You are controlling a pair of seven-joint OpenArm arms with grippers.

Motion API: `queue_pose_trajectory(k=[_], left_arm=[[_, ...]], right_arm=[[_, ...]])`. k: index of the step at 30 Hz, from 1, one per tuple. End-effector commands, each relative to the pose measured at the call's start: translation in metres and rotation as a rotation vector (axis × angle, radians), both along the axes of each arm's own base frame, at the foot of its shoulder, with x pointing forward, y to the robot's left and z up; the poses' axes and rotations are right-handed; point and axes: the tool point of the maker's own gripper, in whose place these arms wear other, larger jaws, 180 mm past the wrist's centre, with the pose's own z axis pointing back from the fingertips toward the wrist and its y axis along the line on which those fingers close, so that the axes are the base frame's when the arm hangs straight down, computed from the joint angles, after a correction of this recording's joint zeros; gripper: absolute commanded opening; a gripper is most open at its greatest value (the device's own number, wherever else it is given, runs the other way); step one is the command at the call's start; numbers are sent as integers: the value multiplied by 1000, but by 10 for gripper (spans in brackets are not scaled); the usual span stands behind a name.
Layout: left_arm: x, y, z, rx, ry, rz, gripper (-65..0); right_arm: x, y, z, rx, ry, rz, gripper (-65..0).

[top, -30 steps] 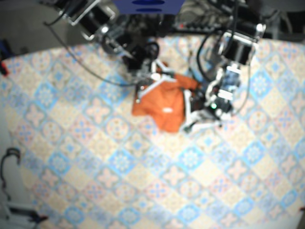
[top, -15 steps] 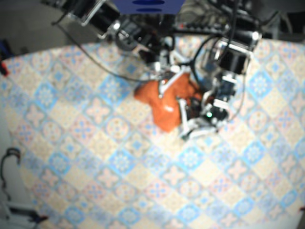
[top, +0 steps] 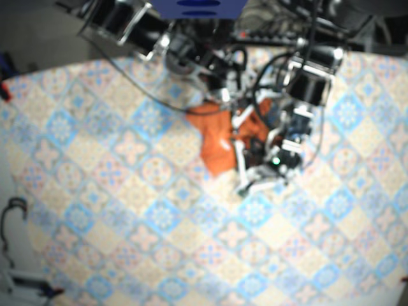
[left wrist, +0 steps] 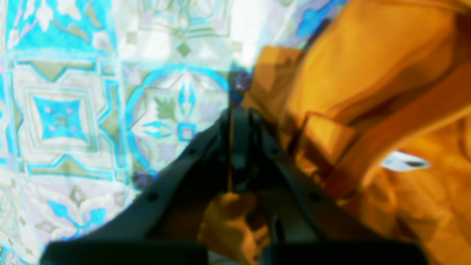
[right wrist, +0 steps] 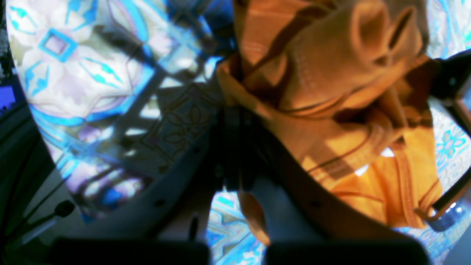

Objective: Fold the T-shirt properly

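T-shirt (top: pixel 214 138) drawn narrower — cloth pinched in left fingers (left wrist: pixel 191 162), right fingers (right wrist: pixel 189 167)

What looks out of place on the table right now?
The orange cotton T-shirt is bunched into a crumpled, twisted heap on the patterned tablecloth, not spread flat; its layers pile up unevenly.

A robotics lab bench, by the look of it: a table under a tile-patterned cloth (top: pixel 127 210), robot arms (top: pixel 312 76) mounted at its far edge, loose cables (top: pixel 271 25) behind them, and grey floor (top: pixel 32 32) beyond.
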Motion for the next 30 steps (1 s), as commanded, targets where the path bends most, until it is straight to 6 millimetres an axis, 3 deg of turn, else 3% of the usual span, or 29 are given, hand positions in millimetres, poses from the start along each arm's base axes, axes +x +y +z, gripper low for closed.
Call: queue_pose_trajectory(k=[1,17,25,27,30], left_arm=[[16,-9,17,-28,-52,-3,-650],[25,-35,26,-113,-123,-21,-650],[22,-29,23,-109,-118,-13,-650],[24,-15,25,-83,-128,-8,-650],[30,0,37,-54,-170,-11,-650]], right_arm=[[9,12,13,51,-29,5,-650],[-2,58,19,200,22,51,-649],[1,57,14,178,22,49,-649],[1,54,13,170,22,47,-649],[4,32,1,96,21,20,-650]])
